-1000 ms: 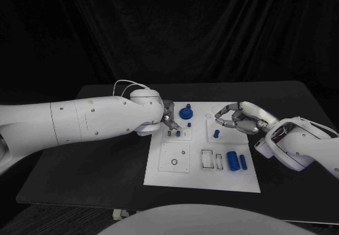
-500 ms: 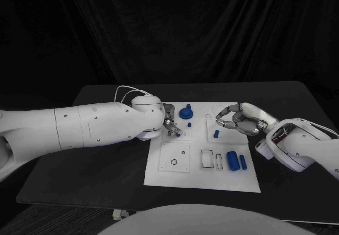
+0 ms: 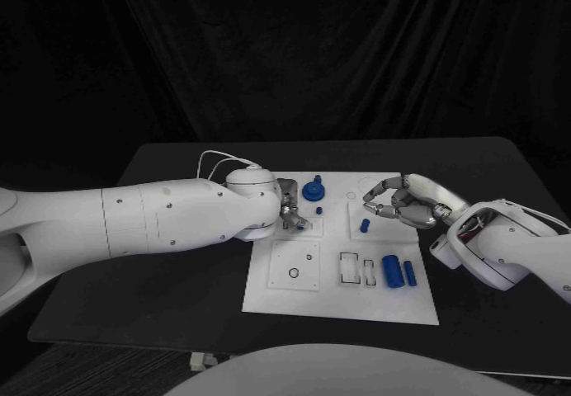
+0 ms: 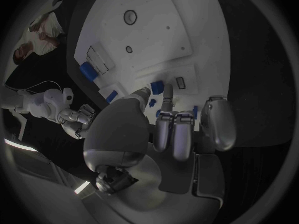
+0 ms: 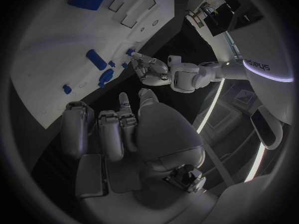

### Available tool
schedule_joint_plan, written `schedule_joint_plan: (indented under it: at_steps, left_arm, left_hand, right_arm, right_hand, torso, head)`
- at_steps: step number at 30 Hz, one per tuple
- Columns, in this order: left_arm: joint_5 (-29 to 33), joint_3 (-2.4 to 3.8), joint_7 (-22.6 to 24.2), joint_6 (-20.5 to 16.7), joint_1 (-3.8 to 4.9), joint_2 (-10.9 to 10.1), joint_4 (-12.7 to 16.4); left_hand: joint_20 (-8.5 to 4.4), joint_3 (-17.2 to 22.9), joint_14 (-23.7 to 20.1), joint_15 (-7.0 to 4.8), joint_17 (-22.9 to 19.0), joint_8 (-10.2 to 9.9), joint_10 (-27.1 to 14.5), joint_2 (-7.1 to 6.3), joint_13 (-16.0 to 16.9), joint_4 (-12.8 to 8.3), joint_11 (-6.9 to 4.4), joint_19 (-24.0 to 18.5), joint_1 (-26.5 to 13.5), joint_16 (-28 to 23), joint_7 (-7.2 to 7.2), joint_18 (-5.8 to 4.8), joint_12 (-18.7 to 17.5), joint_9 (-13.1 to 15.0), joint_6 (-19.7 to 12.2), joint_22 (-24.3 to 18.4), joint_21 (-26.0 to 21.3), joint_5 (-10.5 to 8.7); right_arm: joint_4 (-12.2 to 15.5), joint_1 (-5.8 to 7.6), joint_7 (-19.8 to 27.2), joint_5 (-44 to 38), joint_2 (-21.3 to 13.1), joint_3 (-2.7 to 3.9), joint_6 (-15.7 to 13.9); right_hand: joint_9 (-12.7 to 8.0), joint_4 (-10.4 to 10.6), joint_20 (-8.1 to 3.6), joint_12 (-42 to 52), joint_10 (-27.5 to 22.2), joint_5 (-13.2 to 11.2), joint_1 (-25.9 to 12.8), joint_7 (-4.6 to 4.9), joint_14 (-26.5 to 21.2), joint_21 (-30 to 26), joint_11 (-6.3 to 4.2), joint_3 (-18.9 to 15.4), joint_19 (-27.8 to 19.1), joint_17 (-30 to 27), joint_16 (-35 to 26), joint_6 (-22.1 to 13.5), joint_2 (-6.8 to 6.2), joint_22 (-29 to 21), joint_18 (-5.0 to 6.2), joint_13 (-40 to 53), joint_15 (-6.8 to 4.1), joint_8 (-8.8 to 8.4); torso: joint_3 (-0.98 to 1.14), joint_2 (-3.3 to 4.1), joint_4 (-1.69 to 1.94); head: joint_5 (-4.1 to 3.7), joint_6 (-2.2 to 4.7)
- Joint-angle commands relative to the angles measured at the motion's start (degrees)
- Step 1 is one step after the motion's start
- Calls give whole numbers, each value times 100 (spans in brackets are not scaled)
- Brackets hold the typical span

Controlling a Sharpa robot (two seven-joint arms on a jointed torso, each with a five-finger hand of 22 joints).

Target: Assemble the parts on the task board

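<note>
While several blue parts (image 3: 398, 271) are lying loose on the task board (image 3: 345, 299), the left hand (image 3: 290, 212) is reaching over it; I cannot tell its grip. The right hand (image 3: 398, 200) is curling on nothing. Most assembling is remaining.

Black table (image 3: 167, 272), dark draped curtain (image 3: 357, 74) behind, dark floor below
</note>
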Motion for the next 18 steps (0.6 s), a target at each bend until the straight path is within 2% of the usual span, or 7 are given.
schedule_joint_plan:
  at_steps: [1, 8, 9, 10, 12, 16, 18]
  left_arm:
    - [-28, 5, 35, -144, -22, 27, -2]
    - [-26, 5, 61, -189, -44, 63, -44]
    - [-26, 5, 61, -187, -46, 66, -49]
    - [-26, 5, 60, -183, -47, 69, -54]
    - [-26, 5, 59, -174, -50, 73, -60]
    - [-24, 5, 50, -143, -57, 82, -65]
    - [-3, 5, 43, -120, -60, 86, -65]
  left_hand:
    - [-2, -36, 605, -1, 1506, -9, 485, 41, 1354, 11, -8, 177, 10, 15, 10, 12, -31, -8, 57, 1013, -46, 59]
    - [-19, -58, 605, -17, 1506, -22, 481, 64, 1347, 1, -26, 185, 66, 15, -10, 12, -40, -33, 94, 1013, -55, 362]
    - [-22, -52, 605, -21, 1506, -27, 481, 64, 1347, -7, -29, 186, 93, 15, -13, 12, -40, -38, 94, 1012, -61, 461]
    - [-29, -26, 605, -29, 1506, -33, 481, 64, 1347, -28, -37, 187, 165, 15, -21, 13, -41, -45, 100, 1012, -69, 706]
    - [-31, -18, 605, -30, 1506, -36, 480, 64, 1346, -27, -40, 189, 189, 15, -21, 12, -42, -49, 103, 1012, -70, 772]
    - [-45, 83, 603, -48, 1499, -25, 480, 53, 1345, -103, -62, 193, 388, 6, -49, 14, -44, -46, 138, 1012, -82, 1145]
    - [-53, 145, 604, -57, 1503, -6, 482, 49, 1348, -133, -74, 200, 469, 11, -63, 11, -42, -35, 168, 1016, -71, 1187]
  right_arm:
    - [-1, -16, -97, -34, 5, 2, 44]
    - [-7, -20, -108, -34, 11, 2, 58]
    - [-7, -21, -108, -34, 11, 2, 59]
    - [-6, -21, -108, -34, 11, 2, 60]
    - [-5, -22, -109, -34, 11, 2, 62]
    - [-8, -25, -111, -34, 15, 2, 64]
    - [-9, -28, -111, -34, 16, 2, 66]
  right_hand:
    - [-8, 20, -1, -37, 659, 11, 66, 18, 593, -15, -13, 18, 0, 1510, 15, 35, 6, 1124, 64, 227, -36, -3]
    - [-9, 15, 0, -37, 659, 18, 78, 18, 593, -23, -14, 29, -4, 1510, 15, 32, 5, 1121, 66, 227, -35, -6]
    - [-9, 15, 0, -37, 659, 18, 78, 18, 593, -23, -14, 29, -4, 1510, 15, 32, 5, 1121, 66, 227, -35, -6]
    - [-9, 15, 0, -37, 659, 18, 78, 18, 593, -23, -14, 29, -4, 1510, 15, 32, 5, 1121, 66, 227, -35, -6]
    - [-11, 12, 0, -37, 659, 24, 89, 18, 593, -23, -14, 37, -4, 1510, 15, 31, 3, 1121, 66, 227, -35, -8]
    - [-11, 12, 0, -37, 659, 24, 89, 18, 593, -23, -14, 37, -4, 1510, 15, 31, 3, 1121, 66, 227, -35, -8]
    - [-11, 12, 0, -37, 659, 24, 89, 18, 593, -23, -14, 37, -4, 1510, 15, 31, 3, 1121, 66, 227, -35, -8]
  torso:
    - [-3, 2, 1]
    - [-5, 8, 1]
    - [-4, 5, 0]
    - [-4, 4, 0]
    - [-4, 6, 1]
    - [-5, 5, 2]
    - [-4, 4, 1]
  head:
    - [-1, 0]
    - [11, 0]
    - [7, 0]
    - [7, 0]
    - [7, 0]
    - [16, 0]
    - [20, 0]
